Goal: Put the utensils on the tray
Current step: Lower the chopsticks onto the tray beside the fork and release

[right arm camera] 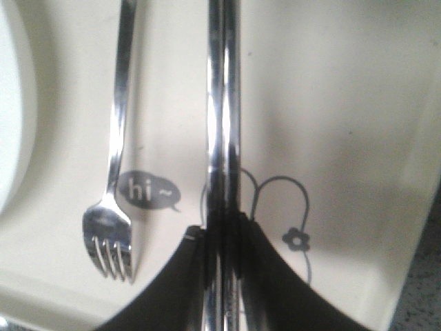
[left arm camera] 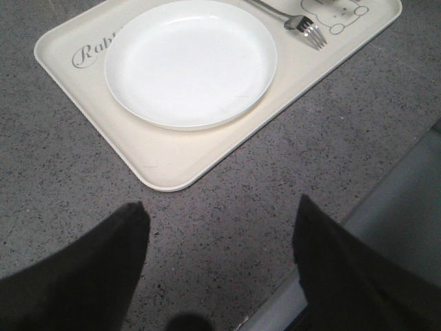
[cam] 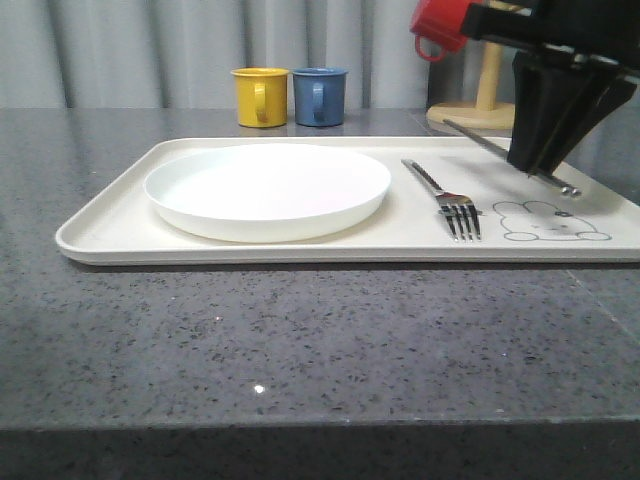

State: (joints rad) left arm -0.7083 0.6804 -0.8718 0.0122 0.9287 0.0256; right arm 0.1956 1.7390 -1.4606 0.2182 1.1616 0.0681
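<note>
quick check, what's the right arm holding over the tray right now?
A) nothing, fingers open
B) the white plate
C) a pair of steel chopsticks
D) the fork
C. The right gripper is shut on the chopsticks, held over the tray's bunny end, while the fork lies flat on the tray beside the plate.

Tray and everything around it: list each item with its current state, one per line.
Tray: flat on the counter.
Plate: on the tray, empty.
Fork: lying on the tray.
Chopsticks: gripped, tilted over the tray.
Right gripper: shut on chopsticks.
Left gripper: open, empty.
Yellow mug: upright.
Blue mug: upright.
</note>
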